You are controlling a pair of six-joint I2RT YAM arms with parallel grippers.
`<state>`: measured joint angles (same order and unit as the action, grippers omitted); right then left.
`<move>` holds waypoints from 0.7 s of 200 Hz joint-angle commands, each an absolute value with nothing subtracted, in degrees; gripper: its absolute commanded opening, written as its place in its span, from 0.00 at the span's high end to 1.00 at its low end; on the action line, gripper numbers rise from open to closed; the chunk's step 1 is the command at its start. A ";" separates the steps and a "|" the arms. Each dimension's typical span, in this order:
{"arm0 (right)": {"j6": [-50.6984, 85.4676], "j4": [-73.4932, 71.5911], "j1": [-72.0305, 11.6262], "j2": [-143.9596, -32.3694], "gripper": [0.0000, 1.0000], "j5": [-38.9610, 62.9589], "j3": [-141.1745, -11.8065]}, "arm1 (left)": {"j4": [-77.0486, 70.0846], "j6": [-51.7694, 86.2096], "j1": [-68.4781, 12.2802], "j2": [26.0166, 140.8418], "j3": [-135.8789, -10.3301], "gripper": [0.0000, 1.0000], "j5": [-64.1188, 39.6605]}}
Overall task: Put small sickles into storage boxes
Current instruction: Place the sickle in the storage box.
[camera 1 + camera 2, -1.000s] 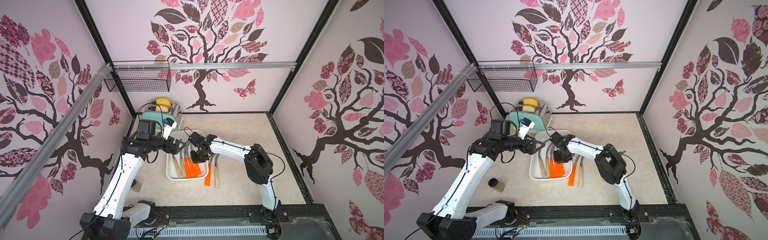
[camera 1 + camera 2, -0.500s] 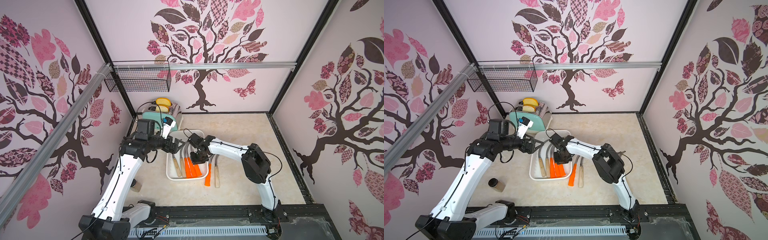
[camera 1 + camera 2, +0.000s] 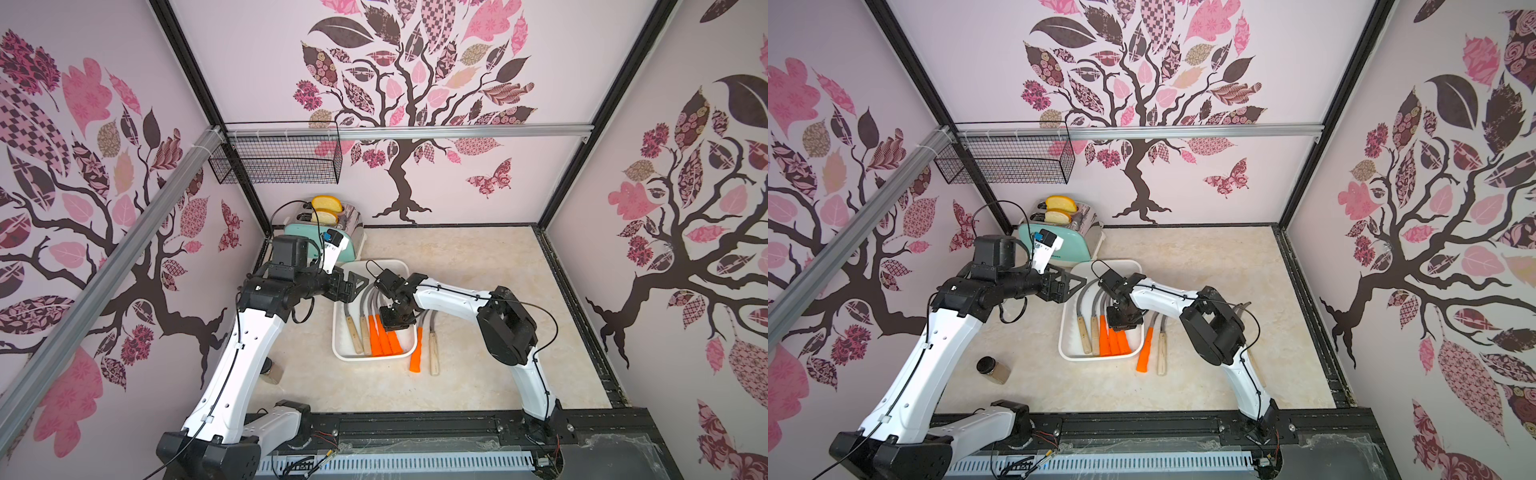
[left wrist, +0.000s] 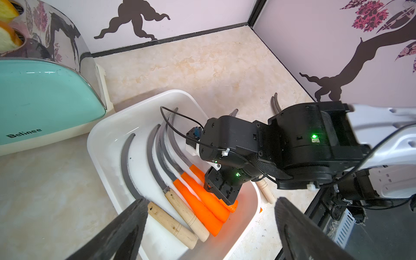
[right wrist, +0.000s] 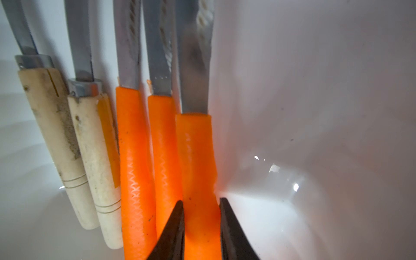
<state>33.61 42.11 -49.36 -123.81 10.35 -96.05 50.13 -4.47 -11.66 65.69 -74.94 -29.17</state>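
One white tray (image 3: 341, 332), mid-counter, holds two wooden-handled sickles (image 3: 358, 334) and three orange-handled sickles (image 3: 384, 343), handles nearest; the right gripper (image 5: 201, 209), angled down into it, pinches the handle of the orange sickle (image 5: 198, 157) nearest its right edge; farther back the left gripper (image 3: 350, 286) hovers by its far left corner, jaws spread wide.

Pale pink walls (image 3: 249, 62) carry tree-and-leaf decals; a black wire basket (image 3: 282, 160) hangs from an aluminium rail (image 3: 457, 132) above the beige marbled floor (image 3: 469, 257).
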 commanded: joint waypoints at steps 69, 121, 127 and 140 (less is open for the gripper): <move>33.11 42.90 -49.28 -125.80 0.85 11.46 -97.15 | 49.58 -4.83 -11.86 64.69 -74.90 0.07 -31.30; 33.13 43.06 -49.31 -125.86 0.82 11.70 -97.08 | 49.58 -4.92 -11.87 64.68 -75.08 0.07 -32.06; 33.09 43.14 -49.27 -125.81 0.81 11.58 -97.11 | 49.64 -4.94 -11.85 64.69 -75.07 0.07 -32.07; 33.02 43.23 -49.24 -125.63 0.79 11.28 -97.12 | 49.60 -4.92 -11.86 64.73 -75.06 0.07 -32.15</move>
